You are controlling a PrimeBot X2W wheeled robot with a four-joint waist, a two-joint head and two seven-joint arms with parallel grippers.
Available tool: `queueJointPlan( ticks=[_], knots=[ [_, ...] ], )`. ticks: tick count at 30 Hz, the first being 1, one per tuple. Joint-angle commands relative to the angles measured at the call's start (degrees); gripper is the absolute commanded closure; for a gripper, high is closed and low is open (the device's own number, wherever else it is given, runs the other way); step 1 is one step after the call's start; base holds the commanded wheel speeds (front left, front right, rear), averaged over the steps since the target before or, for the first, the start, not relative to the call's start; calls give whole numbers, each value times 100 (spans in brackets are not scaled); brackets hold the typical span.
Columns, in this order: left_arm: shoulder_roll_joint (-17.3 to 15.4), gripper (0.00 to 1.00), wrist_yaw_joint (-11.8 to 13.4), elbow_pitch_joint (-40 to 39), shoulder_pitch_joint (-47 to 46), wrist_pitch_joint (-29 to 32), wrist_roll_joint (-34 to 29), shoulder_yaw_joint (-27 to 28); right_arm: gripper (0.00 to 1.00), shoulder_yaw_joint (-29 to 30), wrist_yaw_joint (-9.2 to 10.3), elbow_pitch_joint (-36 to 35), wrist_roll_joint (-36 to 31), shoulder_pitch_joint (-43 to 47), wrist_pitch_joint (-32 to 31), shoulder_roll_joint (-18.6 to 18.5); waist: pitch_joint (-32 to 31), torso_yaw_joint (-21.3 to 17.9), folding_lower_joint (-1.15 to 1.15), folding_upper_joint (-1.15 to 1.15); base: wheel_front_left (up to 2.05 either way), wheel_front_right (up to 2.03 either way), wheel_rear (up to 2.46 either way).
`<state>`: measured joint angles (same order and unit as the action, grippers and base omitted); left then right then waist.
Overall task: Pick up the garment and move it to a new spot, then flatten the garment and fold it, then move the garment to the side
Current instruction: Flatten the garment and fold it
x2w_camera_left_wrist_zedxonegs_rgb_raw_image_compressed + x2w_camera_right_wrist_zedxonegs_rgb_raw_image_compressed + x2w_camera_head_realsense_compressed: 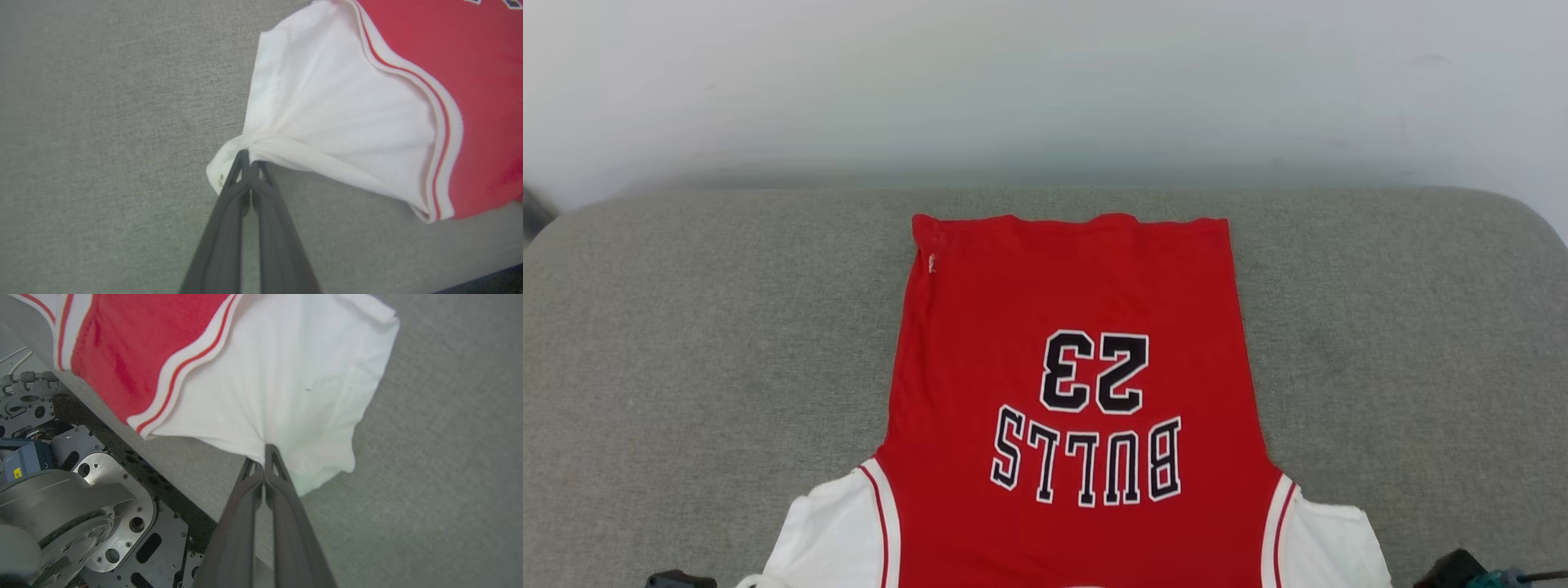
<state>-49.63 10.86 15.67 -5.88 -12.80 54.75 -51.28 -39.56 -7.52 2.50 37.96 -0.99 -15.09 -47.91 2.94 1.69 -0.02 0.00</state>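
The garment loses its collar and sleeve ends to the head view's bottom edge, at the near edge of the bench; its side-seam tag is too small to read.

There is one red garment and one grey desk. The garment has two white sleeves, a left sleeve and a right sleeve, and its print counts one word of five letters and one number of two digits. There are two claws, the left claw and the right claw, each with two dark fingers.
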Motion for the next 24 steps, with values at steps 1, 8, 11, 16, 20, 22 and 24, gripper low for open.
queueJointPlan(
  ticks=[1,8,11,16,20,22,24],
  knots=[
    [-3,100,59,-81,181,19,75,-30,100,183,6,-198,90,368,-250,-95,-89,30,2,0,0,0,0],
    [-26,100,235,-357,460,-1,156,-57,46,909,6,-756,65,1206,-1050,-72,-110,77,2,0,0,0,0],
    [49,100,243,-414,327,-6,105,-52,0,1304,6,-983,39,1252,-1233,37,-108,114,2,0,0,0,0],
    [76,100,284,-477,186,-16,-45,-84,0,2141,5,-1355,-116,1022,-1348,61,-115,133,2,0,0,0,0],
    [120,100,333,-570,87,-38,-102,-49,0,2880,5,-1704,-229,648,-1342,1,-30,179,2,0,0,0,0],
    [144,100,307,-603,37,-45,-123,-48,0,3178,6,-1827,-267,294,-1302,-27,54,216,2,0,0,0,0],
    [169,100,291,-631,-39,-47,-193,-68,0,3389,6,-1814,-289,-107,-1335,-43,157,278,2,0,0,0,0]
  ],
)
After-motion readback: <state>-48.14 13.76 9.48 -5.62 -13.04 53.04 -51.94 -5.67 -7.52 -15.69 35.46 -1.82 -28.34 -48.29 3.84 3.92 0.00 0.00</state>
